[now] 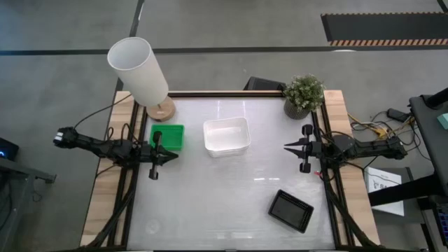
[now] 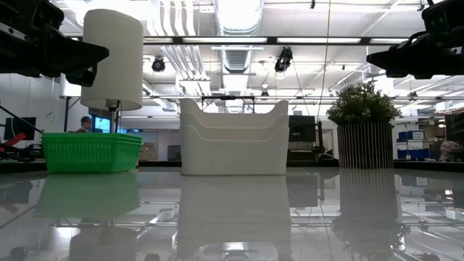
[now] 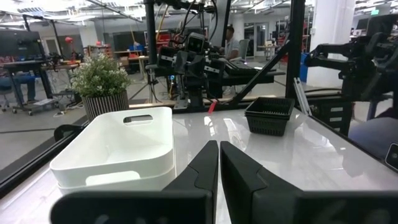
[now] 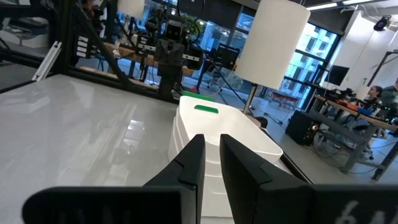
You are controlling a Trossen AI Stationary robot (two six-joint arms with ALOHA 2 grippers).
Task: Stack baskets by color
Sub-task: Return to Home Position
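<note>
Overhead, the black baskets [image 1: 291, 210] sit lower right; the low view misses them, showing the green baskets [image 2: 90, 152] and white baskets [image 2: 233, 138]. Left gripper [image 1: 173, 155]: fingers pressed together, empty; right gripper: fingers nearly shut, empty.

my overhead camera looks straight down from well above, taking in the whole table [image 1: 231, 203]. the low one sits at tabletop height, close to the glossy surface, facing level across it toward the far edge. the wrist cameras look out over the left gripper [image 3: 216, 144] and the right gripper [image 4: 210, 137], facing each other across the table, low and close in. all four views share the white baskets [image 1: 226, 136] mid-table. the plant [image 1: 304, 94] shows in three, the lamp [image 1: 138, 70] in three.
</note>
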